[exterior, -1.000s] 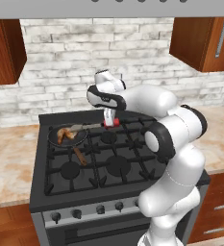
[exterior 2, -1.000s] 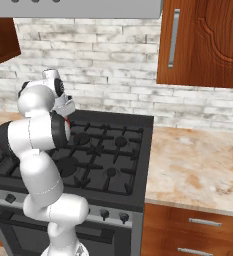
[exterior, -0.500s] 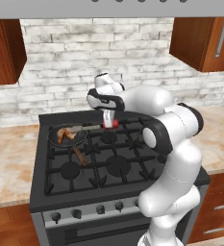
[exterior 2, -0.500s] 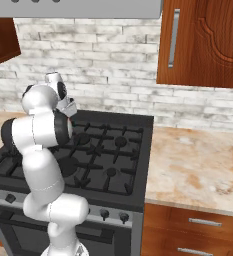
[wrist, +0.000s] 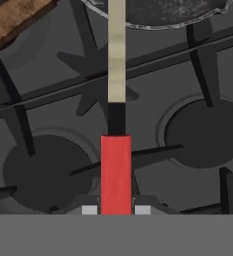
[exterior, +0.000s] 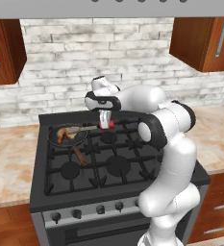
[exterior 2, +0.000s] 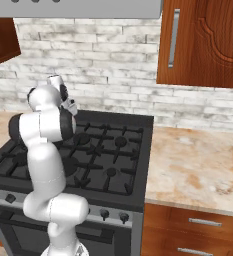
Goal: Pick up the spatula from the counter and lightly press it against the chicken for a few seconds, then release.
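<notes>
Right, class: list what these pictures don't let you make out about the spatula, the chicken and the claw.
- spatula blade: cut off by the hand view's top edge, past the pan rim.
- blade touching the chicken or not: too small in the left base view.
- pan contents, right base view: hidden behind the robot's arm.
- claw tips, hand view: barely peek beside the red handle; contact unclear.

Spatula: red handle, black neck, pale flat blade. Held level above the stove grate, running 6 to 12 o'clock in the hand view, blade crossing the pan rim. Chicken: orange-brown piece lying in the pan. Contact with the blade unclear.
</notes>
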